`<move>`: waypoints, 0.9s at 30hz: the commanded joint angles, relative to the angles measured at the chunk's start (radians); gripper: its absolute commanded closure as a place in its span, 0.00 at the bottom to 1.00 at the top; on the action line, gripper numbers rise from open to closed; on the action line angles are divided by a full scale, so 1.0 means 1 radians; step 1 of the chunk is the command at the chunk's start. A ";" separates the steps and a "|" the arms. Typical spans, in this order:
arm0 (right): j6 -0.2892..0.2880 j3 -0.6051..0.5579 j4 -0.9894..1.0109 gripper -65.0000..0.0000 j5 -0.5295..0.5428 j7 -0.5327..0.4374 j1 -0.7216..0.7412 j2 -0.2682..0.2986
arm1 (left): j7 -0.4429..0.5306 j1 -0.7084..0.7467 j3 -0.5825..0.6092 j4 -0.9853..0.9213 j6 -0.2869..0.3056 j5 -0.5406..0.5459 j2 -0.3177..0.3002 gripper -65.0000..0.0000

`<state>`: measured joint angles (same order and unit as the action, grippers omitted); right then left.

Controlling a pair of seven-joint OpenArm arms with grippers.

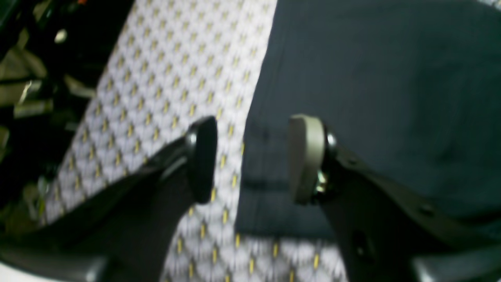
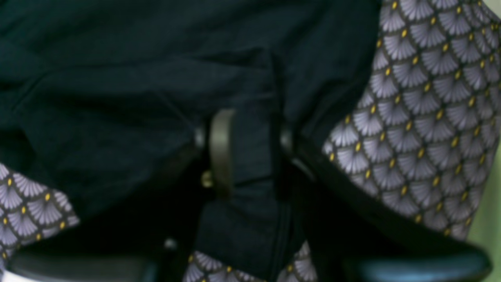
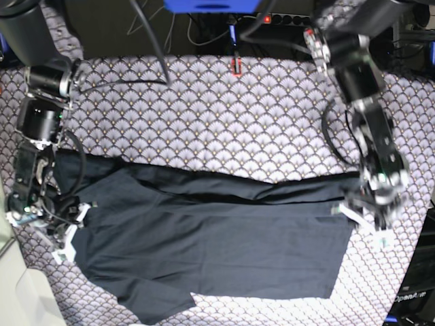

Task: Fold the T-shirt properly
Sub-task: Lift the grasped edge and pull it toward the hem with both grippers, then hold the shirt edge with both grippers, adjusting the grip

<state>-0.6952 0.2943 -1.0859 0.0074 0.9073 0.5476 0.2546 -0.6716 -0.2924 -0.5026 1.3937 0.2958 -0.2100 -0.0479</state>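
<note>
T-shirt: the dark T-shirt point(image 3: 211, 251) lies spread across the near half of the counter point(image 3: 224, 109), partly folded, a long crease running along its far edge.
Counter cover: a white-grey scallop-patterned cloth point(image 3: 204, 115) with small yellow marks lies under the shirt and shows on all sides of it.
Left gripper: the left gripper point(image 1: 252, 160) hangs over the shirt's edge at the base view's right, its jaws standing apart, one dark pad point(image 1: 203, 156) over the patterned cloth and one pale pad point(image 1: 305, 156) over the dark fabric; nothing sits between them.
Right gripper: the right gripper point(image 2: 250, 152) sits at the shirt's edge at the base view's left; a band of dark fabric lies below its two pads, one pale pad point(image 2: 221, 149) showing beside it. The jaws stand apart above the fabric with nothing between them.
Background: cables point(image 3: 156, 47) trail across the far side of the counter.
</note>
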 commanded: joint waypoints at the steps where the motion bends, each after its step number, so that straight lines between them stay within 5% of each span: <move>1: -0.003 0.027 -0.015 0.67 0.004 -0.014 0.030 0.019 | 0.013 0.006 0.006 0.031 0.004 0.004 -0.005 0.55; 7: -0.003 0.075 -0.024 0.53 0.004 -0.015 -0.037 0.025 | 0.079 0.175 0.072 0.080 0.004 0.024 0.007 0.55; 17: -0.003 0.078 -0.069 0.52 0.006 -0.061 -0.206 0.047 | 0.191 0.273 0.083 0.075 -0.010 0.024 0.003 0.55; 27: -0.003 0.078 -0.193 0.52 0.006 -0.064 -0.300 0.041 | 0.250 0.201 -0.155 0.002 -0.011 0.022 0.067 0.55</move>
<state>-0.6952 0.3687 -1.2633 0.0067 0.8528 0.2325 0.2798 -0.4412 -0.0757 -0.6540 1.3808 0.2913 -0.1928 0.0303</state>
